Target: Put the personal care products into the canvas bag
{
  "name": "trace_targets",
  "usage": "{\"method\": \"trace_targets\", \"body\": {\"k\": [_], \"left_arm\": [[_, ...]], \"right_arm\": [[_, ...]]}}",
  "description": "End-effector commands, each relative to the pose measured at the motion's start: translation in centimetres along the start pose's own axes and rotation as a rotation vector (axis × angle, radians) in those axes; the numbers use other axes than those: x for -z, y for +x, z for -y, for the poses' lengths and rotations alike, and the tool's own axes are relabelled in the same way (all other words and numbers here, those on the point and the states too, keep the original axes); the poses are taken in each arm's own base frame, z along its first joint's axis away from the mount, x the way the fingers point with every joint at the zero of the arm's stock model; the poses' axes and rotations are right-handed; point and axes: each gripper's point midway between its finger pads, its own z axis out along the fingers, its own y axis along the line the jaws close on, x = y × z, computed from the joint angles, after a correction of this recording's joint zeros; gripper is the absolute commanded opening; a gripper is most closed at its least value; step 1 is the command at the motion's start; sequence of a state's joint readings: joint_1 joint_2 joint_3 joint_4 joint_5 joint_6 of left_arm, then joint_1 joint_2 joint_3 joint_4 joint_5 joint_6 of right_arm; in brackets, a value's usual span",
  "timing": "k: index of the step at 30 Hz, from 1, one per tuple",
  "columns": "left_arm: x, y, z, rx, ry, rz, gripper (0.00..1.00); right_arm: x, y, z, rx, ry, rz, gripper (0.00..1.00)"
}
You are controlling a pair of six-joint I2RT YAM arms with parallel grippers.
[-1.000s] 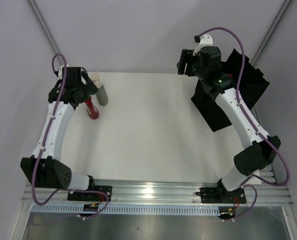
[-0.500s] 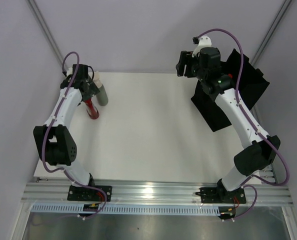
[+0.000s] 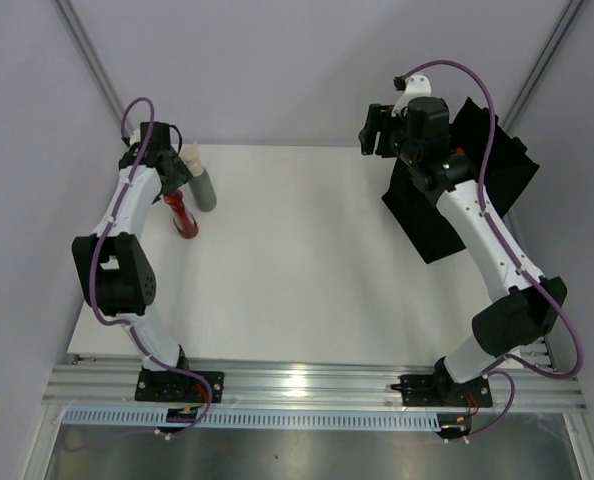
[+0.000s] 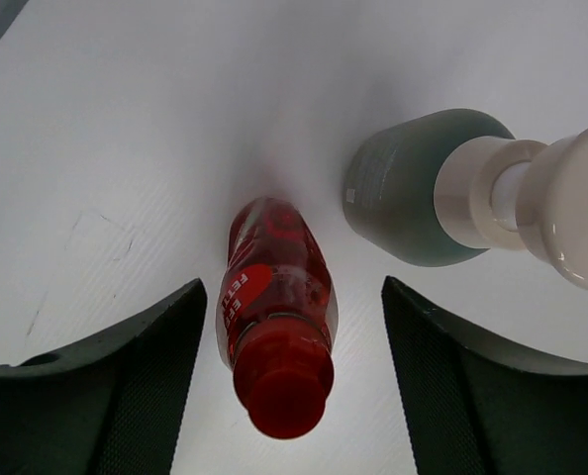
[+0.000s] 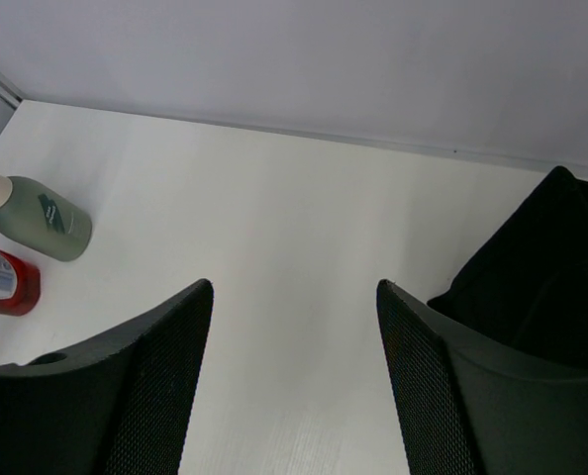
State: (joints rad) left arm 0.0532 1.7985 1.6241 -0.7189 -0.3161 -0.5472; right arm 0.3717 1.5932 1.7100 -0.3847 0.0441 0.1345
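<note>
An all-red bottle (image 3: 182, 216) stands at the table's far left. In the left wrist view its red cap (image 4: 282, 384) points up at me. My left gripper (image 3: 163, 168) (image 4: 294, 289) is open just above it, one finger on each side, not touching. A grey-green bottle (image 3: 203, 190) (image 4: 405, 193) with a cream cap (image 4: 469, 192) stands right beside it. A pale rounded shape (image 4: 583, 213) beyond the cap is the top of the same bottle. The black canvas bag (image 3: 482, 175) (image 5: 546, 267) lies at the far right. My right gripper (image 3: 378, 130) (image 5: 294, 287) is open and empty, raised left of the bag.
The grey-green bottle (image 5: 49, 220) and a red bottle (image 5: 2, 282) also show at the left edge of the right wrist view. The back wall and the table's far edge (image 3: 277, 147) lie close behind the bottles. White table (image 3: 297, 270) lies between the bottles and the bag.
The left arm has folded up towards the far left corner, and its gripper has settled over the red bottle. The right gripper has barely moved.
</note>
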Motion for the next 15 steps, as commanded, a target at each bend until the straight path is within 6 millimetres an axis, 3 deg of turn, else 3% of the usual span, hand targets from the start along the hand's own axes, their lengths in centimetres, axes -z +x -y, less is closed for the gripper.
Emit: {"method": "trace_targets", "body": {"k": [1, 8, 10, 11, 12, 15], "left_arm": [[0.3, -0.9, 0.5, -0.001, 0.024, 0.007, 0.74], [0.4, 1.4, -0.2, -0.016, 0.019, -0.057, 0.71], [0.3, 1.8, -0.2, -0.028, 0.023, -0.071, 0.55], [0.3, 1.9, -0.1, -0.031, 0.034, -0.074, 0.44], [0.3, 2.3, 0.1, -0.038, 0.051, -0.087, 0.26], [0.8, 3.1, 0.6, -0.073, 0.082, -0.108, 0.06]], "right_arm": [[2.2, -3.0, -0.1, 0.005, -0.009, 0.088, 0.71], [3.0, -3.8, -0.2, -0.004, -0.012, 0.106, 0.71], [3.7, -3.9, -0.3, -0.008, -0.016, 0.109, 0.71], [3.9, -3.9, -0.4, -0.009, -0.017, 0.107, 0.71], [4.3, -4.0, -0.4, -0.011, -0.02, 0.111, 0.72], [5.4, -3.7, -0.9, -0.035, -0.042, 0.107, 0.72]]}}
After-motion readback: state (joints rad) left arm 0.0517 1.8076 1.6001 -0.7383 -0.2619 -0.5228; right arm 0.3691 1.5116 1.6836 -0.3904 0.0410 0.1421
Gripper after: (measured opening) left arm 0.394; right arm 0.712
